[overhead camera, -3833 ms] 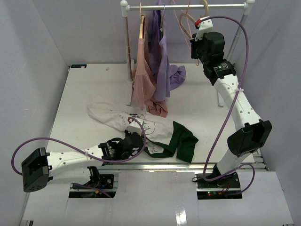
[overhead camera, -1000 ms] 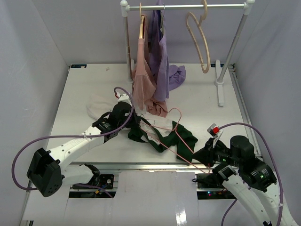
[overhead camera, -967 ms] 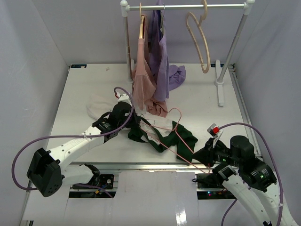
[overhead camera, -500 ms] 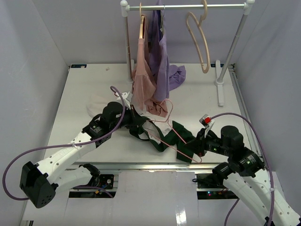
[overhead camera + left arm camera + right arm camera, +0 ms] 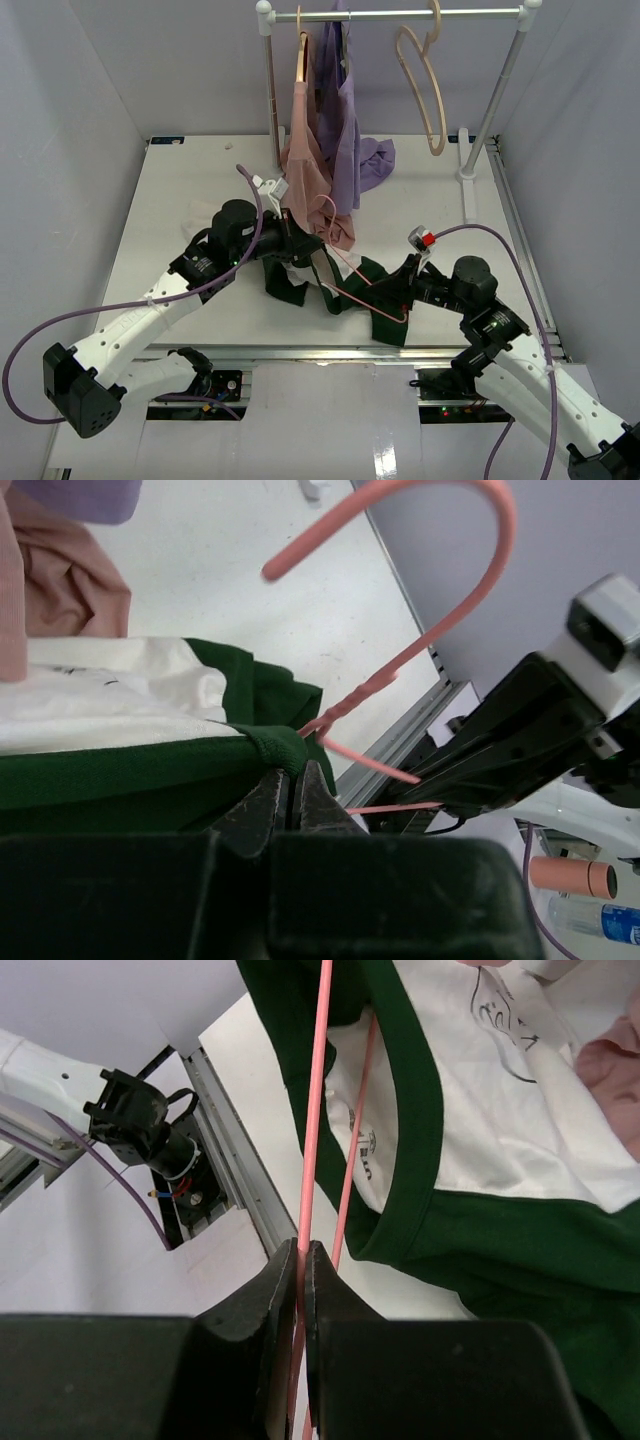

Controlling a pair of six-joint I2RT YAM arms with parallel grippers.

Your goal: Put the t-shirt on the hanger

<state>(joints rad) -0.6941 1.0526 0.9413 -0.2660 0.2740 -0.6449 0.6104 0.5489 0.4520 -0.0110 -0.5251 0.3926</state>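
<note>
The t-shirt (image 5: 375, 290), cream with dark green trim, hangs bunched between my two grippers above the table's front half. My left gripper (image 5: 292, 246) is shut on its green collar edge (image 5: 272, 748). The thin pink hanger (image 5: 352, 280) runs through the shirt, with its hook (image 5: 455, 600) sticking up past the collar. My right gripper (image 5: 404, 294) is shut on the hanger's wire (image 5: 312, 1140) at its lower end. The shirt's cream front with the line drawing (image 5: 500, 1070) lies just beyond the right jaws.
A clothes rack (image 5: 400, 14) stands at the back with a dusty-pink garment (image 5: 305, 165), a lilac garment (image 5: 350, 130) and a beige wooden hanger (image 5: 428, 95). The rack's foot (image 5: 468, 195) is at the back right. The table's front rail (image 5: 300, 350) lies below the shirt.
</note>
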